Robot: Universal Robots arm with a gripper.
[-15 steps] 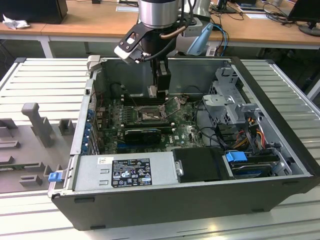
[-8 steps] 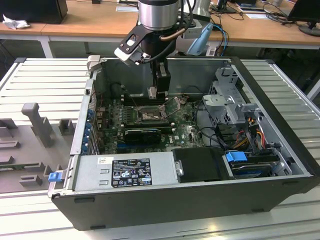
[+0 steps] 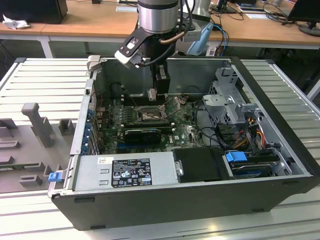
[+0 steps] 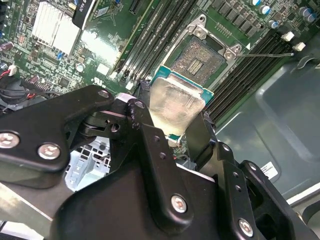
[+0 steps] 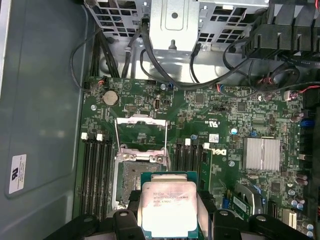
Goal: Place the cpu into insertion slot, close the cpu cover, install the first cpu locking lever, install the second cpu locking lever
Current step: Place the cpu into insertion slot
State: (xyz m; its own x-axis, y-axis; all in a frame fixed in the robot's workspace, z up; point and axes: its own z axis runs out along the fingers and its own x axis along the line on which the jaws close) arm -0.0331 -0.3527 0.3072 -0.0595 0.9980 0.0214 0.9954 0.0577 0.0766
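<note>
The cpu (image 5: 169, 207) is clamped between the jaws of the gripper (image 3: 156, 94), at one o'clock (exterior view) of the uncovered insertion slot (image 3: 149, 115).

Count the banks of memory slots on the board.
2. One bank lies along one side of the insertion slot, the other bank along the opposite side. The held cpu may hide more board.

I'm making out no legible text. Faint print lines showing on cpu (image 5: 169, 200) face, too fine for me. Black label (image 3: 131, 172) sitting on power supply (image 3: 162, 170); white sticker (image 5: 17, 172) sitting on grey case wall (image 5: 45, 90); both unreadable.
</note>
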